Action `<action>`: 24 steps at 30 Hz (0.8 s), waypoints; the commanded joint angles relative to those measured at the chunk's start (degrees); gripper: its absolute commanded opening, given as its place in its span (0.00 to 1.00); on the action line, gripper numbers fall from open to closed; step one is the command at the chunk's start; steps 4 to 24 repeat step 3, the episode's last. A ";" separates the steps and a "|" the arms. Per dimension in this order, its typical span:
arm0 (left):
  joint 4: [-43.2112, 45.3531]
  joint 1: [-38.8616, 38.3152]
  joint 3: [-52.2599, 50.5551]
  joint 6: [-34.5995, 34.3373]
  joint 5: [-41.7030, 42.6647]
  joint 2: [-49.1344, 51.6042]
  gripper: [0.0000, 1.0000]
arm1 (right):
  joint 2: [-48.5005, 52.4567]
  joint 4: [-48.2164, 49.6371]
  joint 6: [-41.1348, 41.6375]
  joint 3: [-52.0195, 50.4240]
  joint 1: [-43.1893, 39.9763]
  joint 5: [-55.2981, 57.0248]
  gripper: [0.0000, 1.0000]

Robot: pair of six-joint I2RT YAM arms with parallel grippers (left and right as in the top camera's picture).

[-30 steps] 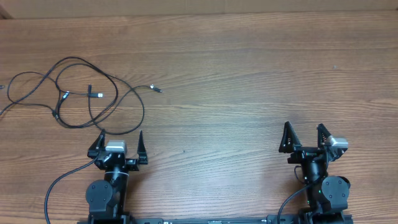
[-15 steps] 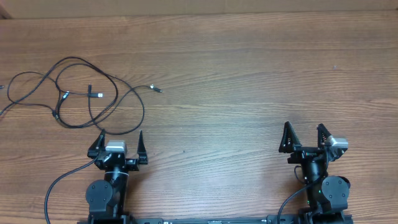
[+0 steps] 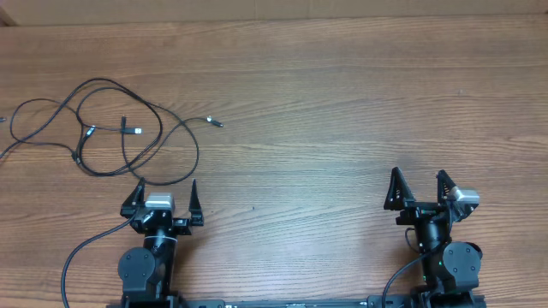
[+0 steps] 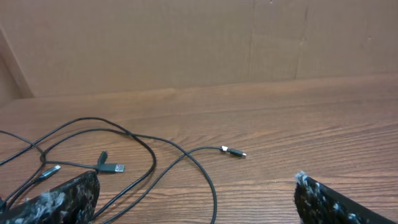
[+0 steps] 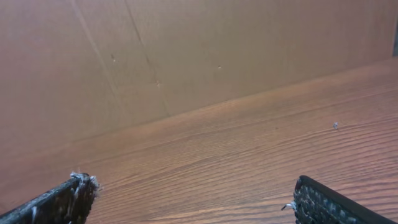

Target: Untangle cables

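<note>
**Status at this moment**

1. Left gripper (image 3: 166,185): you see it wide open and holding nothing. Its 2 fingers (image 4: 62,198) stand far apart at the bottom corners of the left wrist view, with table and some of the cords between them.

2. Cables (image 3: 111,129): they lie flat on the table, ahead of the left gripper and to its left, as a loose tangle of thin black cords. The loops overlap and cross at several places. Several small plug tips lie inside the tangle. How many separate cords make up the tangle cannot be told.

3. Nearest loop: 1 curve of cord runs down to a point just beside the left gripper's left fingertip. You cannot tell from the overhead view whether it touches that fingertip.

4. Free end: 1 cord leaves the tangle and ends in a silvery plug (image 3: 214,122), ahead of the left gripper and slightly to its right. In the left wrist view this plug (image 4: 234,151) lies between the 2 fingers and well beyond them, clear of the other cords.

5. Right gripper (image 3: 419,174): it sits well apart from the left gripper, to its right. It is also wide open and empty. Its fingers (image 5: 56,202) frame only bare table and a cardboard wall (image 5: 186,50) beyond.
</note>
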 commanded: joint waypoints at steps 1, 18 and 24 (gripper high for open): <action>-0.09 -0.44 -0.26 0.52 -0.57 -0.52 1.00 | -0.46 0.22 0.17 -0.61 -0.22 -0.26 1.00; -0.09 -0.44 -0.26 0.52 -0.57 -0.55 0.99 | -0.46 0.22 0.17 -0.61 -0.22 -0.26 1.00; -0.09 -0.44 -0.26 0.52 -0.57 -0.55 0.99 | -0.46 0.22 0.17 -0.61 -0.22 -0.26 1.00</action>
